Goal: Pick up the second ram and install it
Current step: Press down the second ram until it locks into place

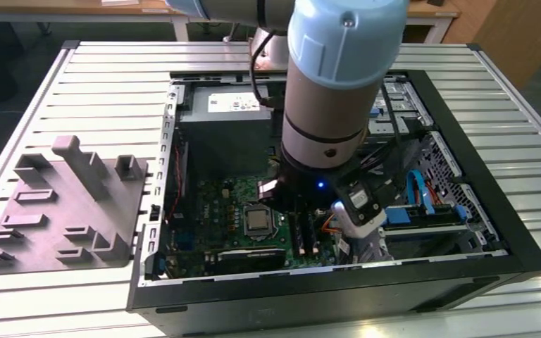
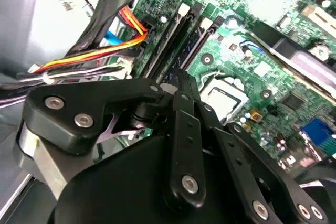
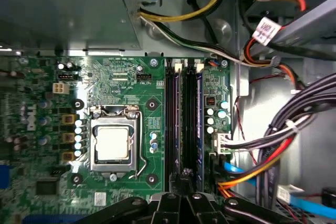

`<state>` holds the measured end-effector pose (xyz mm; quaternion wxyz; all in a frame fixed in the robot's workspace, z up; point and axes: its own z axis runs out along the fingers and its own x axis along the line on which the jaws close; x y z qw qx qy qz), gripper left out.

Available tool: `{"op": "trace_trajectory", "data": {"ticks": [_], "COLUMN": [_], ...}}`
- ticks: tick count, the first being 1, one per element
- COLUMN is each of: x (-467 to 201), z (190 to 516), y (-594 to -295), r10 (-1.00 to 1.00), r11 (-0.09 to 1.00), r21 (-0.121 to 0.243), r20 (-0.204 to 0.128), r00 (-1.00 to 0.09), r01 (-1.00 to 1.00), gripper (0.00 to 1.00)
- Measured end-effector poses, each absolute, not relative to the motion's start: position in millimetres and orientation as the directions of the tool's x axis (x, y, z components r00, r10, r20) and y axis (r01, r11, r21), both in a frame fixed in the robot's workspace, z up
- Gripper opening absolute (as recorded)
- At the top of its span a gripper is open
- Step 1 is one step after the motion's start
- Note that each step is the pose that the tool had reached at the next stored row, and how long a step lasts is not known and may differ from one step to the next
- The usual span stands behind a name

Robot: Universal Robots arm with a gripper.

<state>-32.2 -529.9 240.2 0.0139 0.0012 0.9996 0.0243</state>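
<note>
- My arm (image 1: 346, 91) comes straight down into the open computer case (image 1: 482, 232) on the slatted bench (image 1: 110, 91), wrist low over the motherboard (image 1: 219, 197).
- My hand (image 3: 186, 182) hangs directly above the memory slots (image 3: 173, 119), beside the processor socket (image 3: 113, 142).
- My fingers (image 2: 184, 85) reach down to the near end of the slots; they look drawn close together, but I cannot tell whether they are pinching anything.
- The second ram (image 3: 191, 114) stands on edge in the slots in the first wrist view, a dark blue stick beside another one, running away from my hand.
- White labels sit on the grey power-supply box (image 1: 228, 127) and on a cable tag (image 3: 266, 29); I cannot read either.
- A grey moulded holder (image 1: 68, 204) lies on the bench, on the exterior view's left.
</note>
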Motion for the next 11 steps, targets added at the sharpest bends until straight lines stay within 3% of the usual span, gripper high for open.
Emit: {"op": "trace_trajectory", "data": {"ticks": [11], "x": [-32.2], "z": [253.1], "y": [-523.3], "r10": [0.003], "r11": [0.999], "r21": [0.046], "r20": [-0.028], "r00": [-1.0], "r01": [0.002], "gripper": [0.1]}}
